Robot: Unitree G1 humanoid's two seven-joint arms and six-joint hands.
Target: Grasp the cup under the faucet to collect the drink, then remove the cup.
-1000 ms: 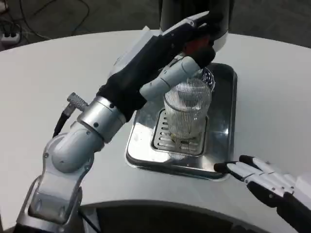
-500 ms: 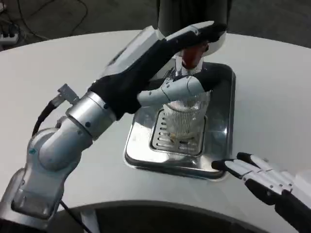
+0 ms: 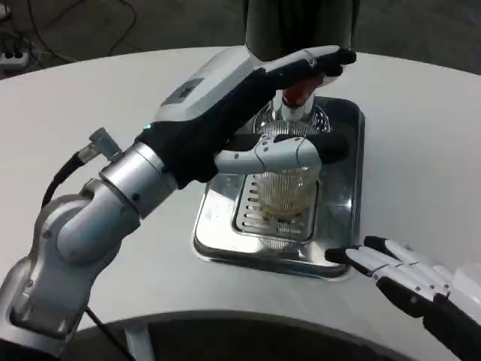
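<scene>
A: Cup (image 3: 284, 188) — where does it stand?

B: Upright on the grille of the steel tray (image 3: 347, 188), right under the faucet (image 3: 294, 92), with a little yellowish liquid at the bottom. Its long axis runs straight up and down.

A: Which hand is nearer?

B: The left hand (image 3: 255, 113) by far. It reaches in from the cup's left; one finger crosses the view of the cup near its rim, another stretches above by the faucet's red part. I judge it to be clear of the cup, though the far side is hidden.

A: And the other?

B: The right hand (image 3: 402, 272) hovers above the desk (image 3: 421, 150) just beside the tray's near corner, fingers straight and holding nothing.

A: Counts?

B: One cup, one tray, one faucet, two hands. Lifting out means moving toward the left arm.
</scene>
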